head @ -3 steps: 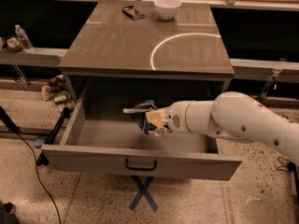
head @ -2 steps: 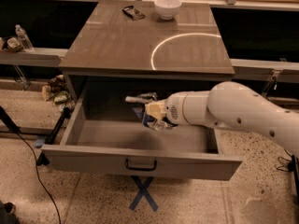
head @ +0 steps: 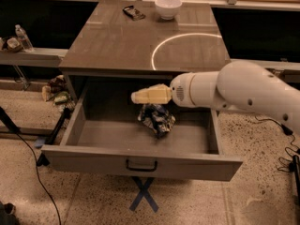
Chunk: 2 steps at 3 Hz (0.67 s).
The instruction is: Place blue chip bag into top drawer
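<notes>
The blue chip bag, crumpled dark blue foil with white patches, sits inside the open top drawer, near the middle of its floor. The drawer is pulled out from under the table and its dark bar handle faces me. My gripper, cream-coloured on a thick white arm reaching in from the right, hovers just above the bag and points left. I cannot tell whether it still touches the bag's top.
The grey table top above the drawer carries a white bowl and a small flat dark object at its far edge. A bottle stands on a left shelf. Clutter and cables lie on the floor left.
The gripper has risen and moved slightly right. The bag, which was held at the gripper's tip, now sits lower, on the drawer floor beneath it.
</notes>
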Motion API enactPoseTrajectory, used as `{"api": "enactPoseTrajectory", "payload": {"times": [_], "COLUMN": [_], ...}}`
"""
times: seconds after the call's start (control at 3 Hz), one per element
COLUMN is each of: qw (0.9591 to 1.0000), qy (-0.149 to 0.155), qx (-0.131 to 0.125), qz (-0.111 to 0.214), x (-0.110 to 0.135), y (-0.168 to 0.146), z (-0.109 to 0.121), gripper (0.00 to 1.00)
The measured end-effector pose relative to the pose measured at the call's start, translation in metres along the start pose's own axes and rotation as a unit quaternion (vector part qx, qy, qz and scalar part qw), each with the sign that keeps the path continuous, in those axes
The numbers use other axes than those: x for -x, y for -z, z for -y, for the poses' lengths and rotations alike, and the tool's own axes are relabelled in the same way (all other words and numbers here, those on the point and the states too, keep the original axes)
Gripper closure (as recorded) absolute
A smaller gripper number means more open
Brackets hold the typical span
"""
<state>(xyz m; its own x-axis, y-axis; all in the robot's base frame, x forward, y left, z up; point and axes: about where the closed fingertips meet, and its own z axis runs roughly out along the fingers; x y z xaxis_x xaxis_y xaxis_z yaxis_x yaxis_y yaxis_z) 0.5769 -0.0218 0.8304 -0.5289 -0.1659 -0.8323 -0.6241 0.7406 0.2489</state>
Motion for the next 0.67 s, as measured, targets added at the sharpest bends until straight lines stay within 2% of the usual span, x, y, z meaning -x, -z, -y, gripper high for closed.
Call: {"api": "enactPoseTrajectory", "payload": {"times": [0.33, 0.67], "qw": [0.9981, 0.9903], "qy": [0.025, 0.073], "qx": [-0.005, -0.009], "qz": [0.056, 0.117], "x": [0.062, 0.124], "y": [0.026, 0.05], "z": [0.004, -0.004], "gripper": [0.0, 0.0]}}
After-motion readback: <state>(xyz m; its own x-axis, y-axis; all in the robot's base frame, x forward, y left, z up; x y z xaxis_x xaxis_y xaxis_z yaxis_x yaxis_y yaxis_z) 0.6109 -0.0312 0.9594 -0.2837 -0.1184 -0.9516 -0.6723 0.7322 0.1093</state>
